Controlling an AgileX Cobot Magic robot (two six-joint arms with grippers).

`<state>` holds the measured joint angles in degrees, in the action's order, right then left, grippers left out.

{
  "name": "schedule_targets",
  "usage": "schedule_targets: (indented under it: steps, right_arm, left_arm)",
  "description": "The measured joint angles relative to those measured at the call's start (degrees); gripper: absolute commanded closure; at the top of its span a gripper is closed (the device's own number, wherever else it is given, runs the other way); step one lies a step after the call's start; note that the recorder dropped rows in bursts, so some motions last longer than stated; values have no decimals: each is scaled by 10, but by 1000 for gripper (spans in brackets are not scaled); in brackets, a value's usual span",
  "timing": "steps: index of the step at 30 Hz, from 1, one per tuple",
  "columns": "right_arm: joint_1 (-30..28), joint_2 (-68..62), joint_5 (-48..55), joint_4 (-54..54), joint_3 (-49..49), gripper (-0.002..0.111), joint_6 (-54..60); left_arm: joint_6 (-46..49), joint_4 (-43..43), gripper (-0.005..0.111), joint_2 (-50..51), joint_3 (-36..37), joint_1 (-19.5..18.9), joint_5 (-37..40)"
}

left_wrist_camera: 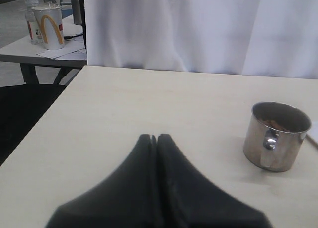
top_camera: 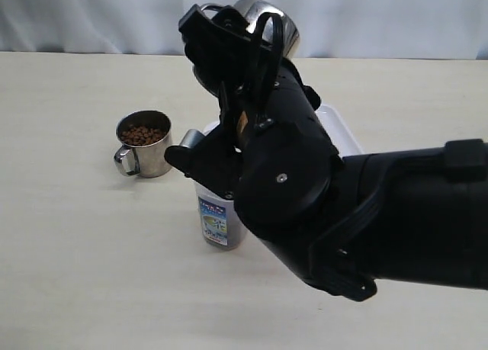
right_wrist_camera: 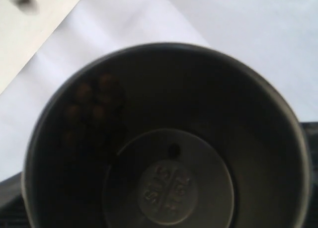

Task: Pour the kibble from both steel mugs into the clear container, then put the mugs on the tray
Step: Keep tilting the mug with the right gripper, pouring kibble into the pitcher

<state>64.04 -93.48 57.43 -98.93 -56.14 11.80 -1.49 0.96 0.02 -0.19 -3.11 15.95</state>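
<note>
The right end effector is closed wide around the raised steel mug, clamping its wall from both sides. It holds the mug off the bench, tipped over and above the clear container. The right wrist view looks straight into this mug: the stamped bottom is bare, and a small cluster of kibble shows against one side of the inner wall.

The clear container stands upright on the bench below the mug, its upper part hidden behind the black arm and its blue-and-white label facing the exterior camera. Something dark shows through its wall beside the label. Just behind and to the right of it, a corner of the white tray shows past the arm.

The left end effector is fully closed, pad against pad, with nothing between. It is well above the bench and well apart from the standing steel mug. That mug sits upright to the left of the container, near it but not touching, handle towards the front left. It holds kibble well up its wall.

A white curtain hangs behind the bench. A side table beyond it carries a paper cup and a bottle.
</note>
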Motion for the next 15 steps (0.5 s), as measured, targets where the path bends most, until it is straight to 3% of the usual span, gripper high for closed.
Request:
schedule_targets:
  steps: [15]
  right_arm:
    - [16,0,1,0,0,104,21]
  left_arm:
    - [0,0,107,0,0,0,0]
